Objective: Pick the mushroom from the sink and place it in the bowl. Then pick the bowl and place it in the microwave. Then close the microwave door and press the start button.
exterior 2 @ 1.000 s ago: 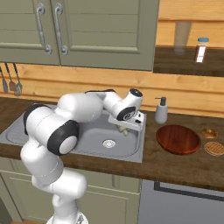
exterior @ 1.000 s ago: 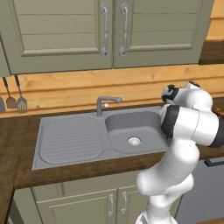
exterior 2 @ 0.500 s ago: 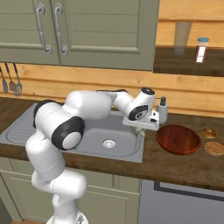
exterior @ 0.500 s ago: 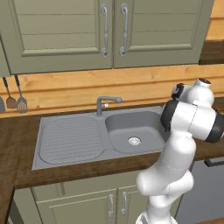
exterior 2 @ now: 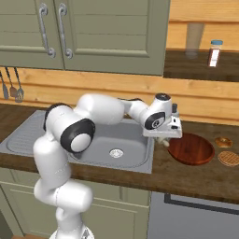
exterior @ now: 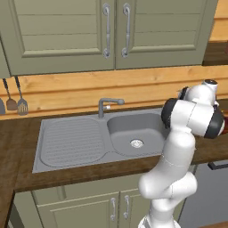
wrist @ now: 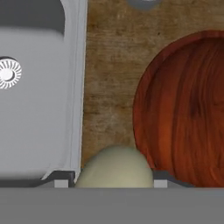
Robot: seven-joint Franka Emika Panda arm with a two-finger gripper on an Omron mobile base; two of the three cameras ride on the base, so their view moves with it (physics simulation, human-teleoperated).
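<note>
My gripper (wrist: 114, 183) is shut on the pale cream mushroom (wrist: 114, 168), which bulges between the fingertips. It hangs over the wooden counter, between the right rim of the grey sink (wrist: 78, 87) and the left edge of the reddish-brown bowl (wrist: 183, 109). From the right base view the gripper (exterior 2: 164, 140) points down with the mushroom (exterior 2: 166, 143) under it, just left of the bowl (exterior 2: 191, 150) and right of the sink (exterior 2: 128, 137). The sink (exterior: 71, 142) lies left of the arm in the left base view. The microwave and its door are out of view.
The round metal drain (wrist: 6, 73) sits in the basin. A grey faucet (exterior: 107, 105) stands behind the sink. Two small brown round items (exterior 2: 224, 142) (exterior 2: 229, 158) lie right of the bowl. Utensils (exterior: 18, 99) hang on the wall at left. A shelf above holds a bottle (exterior 2: 214, 52).
The arm has swung right, carrying the mushroom from over the sink basin to the counter strip beside the bowl. The grip has stayed the same.
</note>
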